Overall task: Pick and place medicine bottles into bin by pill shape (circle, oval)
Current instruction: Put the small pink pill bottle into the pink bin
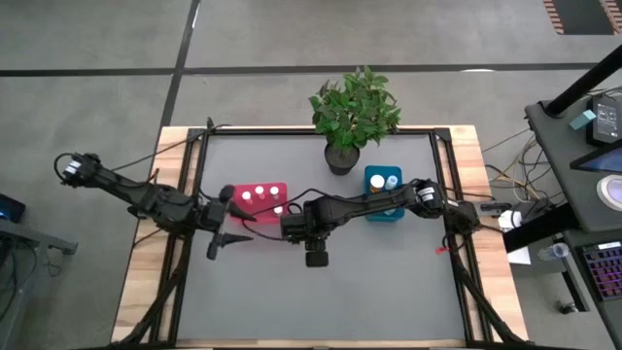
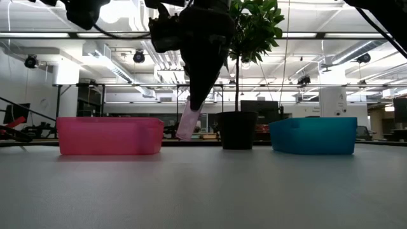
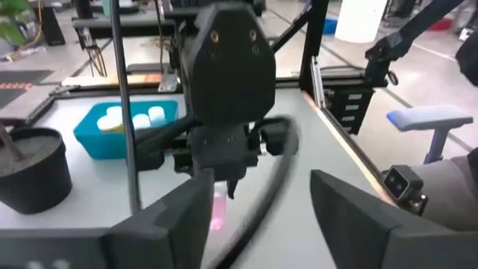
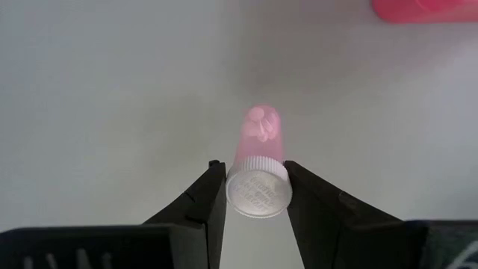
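right gripper (image 4: 255,196) pinching a pink medicine bottle (image 4: 259,161) by its white cap, hanging it above the grey table (image 1: 321,282) between red bin (image 1: 258,201) and teal bin (image 1: 382,193) | left gripper (image 3: 258,217) sitting just beside the red bin, fingers spread, holding nothing | white-capped bottles lying in both bins

Landmark: red bin (image 1: 259,199). Near half of the grey table (image 1: 321,301), in front of the bin, lay bare; wide passage there. Right gripper (image 4: 254,196) hung just off the bin's front right corner, clamped on a pink bottle (image 4: 259,161), blocking that approach. Left gripper (image 1: 225,239) sat off the bin's front left corner, fingers apart. Teal bin (image 1: 383,193) stood to the right, potted plant (image 1: 352,117) behind the gap between them.
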Robot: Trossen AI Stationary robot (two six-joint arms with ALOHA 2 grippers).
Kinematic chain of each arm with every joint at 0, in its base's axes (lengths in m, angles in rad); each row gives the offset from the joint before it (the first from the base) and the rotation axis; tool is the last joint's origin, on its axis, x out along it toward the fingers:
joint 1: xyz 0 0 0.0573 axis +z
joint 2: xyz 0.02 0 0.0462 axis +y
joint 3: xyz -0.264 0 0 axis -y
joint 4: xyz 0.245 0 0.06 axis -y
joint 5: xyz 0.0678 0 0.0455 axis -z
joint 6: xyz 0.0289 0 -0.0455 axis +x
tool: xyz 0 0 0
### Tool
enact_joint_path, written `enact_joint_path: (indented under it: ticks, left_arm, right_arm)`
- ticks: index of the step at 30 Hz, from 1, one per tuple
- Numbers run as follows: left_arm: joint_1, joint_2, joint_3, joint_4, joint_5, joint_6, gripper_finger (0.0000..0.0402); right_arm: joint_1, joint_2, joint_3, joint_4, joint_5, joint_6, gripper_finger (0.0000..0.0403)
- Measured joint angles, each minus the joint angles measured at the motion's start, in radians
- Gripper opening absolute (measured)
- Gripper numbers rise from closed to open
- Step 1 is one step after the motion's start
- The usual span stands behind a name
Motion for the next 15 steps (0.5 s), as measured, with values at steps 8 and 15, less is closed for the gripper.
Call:
enact_joint_path:
  ticks: [8, 15]
  left_arm:
    - [0.0, -0.056, 0.003, 0.012, -0.003, 0.088, 0.0278]
    - [0.0, -0.091, 0.003, 0.034, -0.124, 0.137, 0.0286]
  right_arm:
    - [0.0, 0.0, -0.002, 0.001, -0.004, 0.021, 0.0112]
    - [0.0, 0.006, -0.022, -0.001, -0.086, 0.036, 0.0111]
